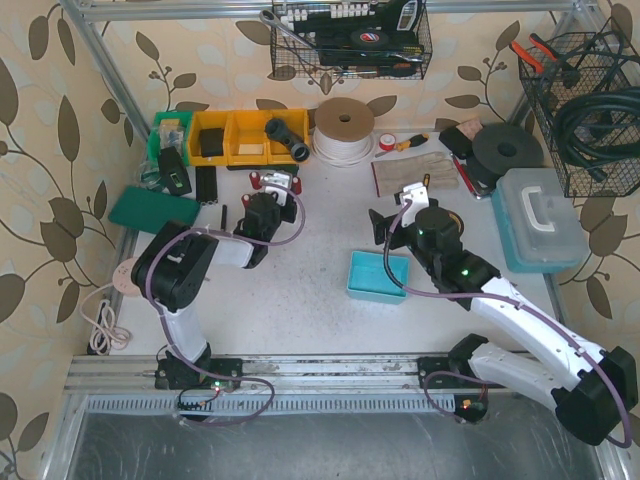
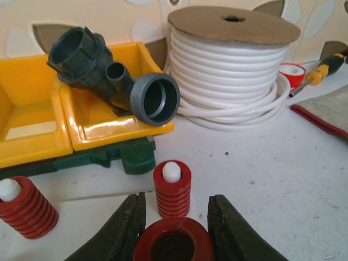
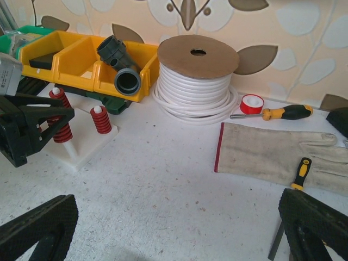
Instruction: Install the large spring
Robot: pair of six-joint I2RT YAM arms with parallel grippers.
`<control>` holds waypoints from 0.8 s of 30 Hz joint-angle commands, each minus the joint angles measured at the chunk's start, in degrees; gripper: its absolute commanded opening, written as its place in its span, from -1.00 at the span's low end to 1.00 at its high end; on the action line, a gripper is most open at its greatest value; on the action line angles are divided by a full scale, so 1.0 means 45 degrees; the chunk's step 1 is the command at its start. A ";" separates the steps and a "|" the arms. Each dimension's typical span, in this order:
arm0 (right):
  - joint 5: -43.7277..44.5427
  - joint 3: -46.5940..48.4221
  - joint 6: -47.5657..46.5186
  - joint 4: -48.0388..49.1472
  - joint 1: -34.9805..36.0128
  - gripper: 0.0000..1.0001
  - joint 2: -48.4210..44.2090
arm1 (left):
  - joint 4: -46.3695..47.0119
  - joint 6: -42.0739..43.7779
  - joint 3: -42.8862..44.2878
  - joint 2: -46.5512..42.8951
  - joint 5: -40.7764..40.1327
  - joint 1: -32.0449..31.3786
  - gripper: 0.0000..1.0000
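Left pincer (image 2: 176,198) grips the large spring (image 2: 173,246), a red coil seen end-on, with both dark fingers (image 2: 122,234) pressed against its sides; just ahead of it a narrower red spring (image 2: 172,187) stands on a white-tipped peg on a white base (image 2: 92,215), and another red coil (image 2: 27,209) stands off to the pincer's left. Farther ahead sit yellow bins (image 2: 103,128) bearing a grey pipe fitting (image 2: 109,76), and ahead to the right is a spool of white cable (image 2: 231,76). Right pincer (image 3: 174,228) hangs spread wide and empty over the desk (image 3: 163,179)
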 commanded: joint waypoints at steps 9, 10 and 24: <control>-0.0248 -0.0237 0.0275 0.0201 -0.0274 0.99 -0.0217 | 0.1199 0.0104 0.0132 0.0657 0.0237 0.0138 -0.97; -0.0283 -0.0237 0.0282 0.0207 -0.0293 0.99 -0.0185 | 0.1290 0.0051 0.0028 0.0634 0.0147 0.0147 -0.89; -0.0441 -0.0178 0.0347 0.0096 -0.0483 0.99 -0.0124 | 0.0753 0.0151 -0.0242 -0.0232 -0.0138 0.0148 -0.09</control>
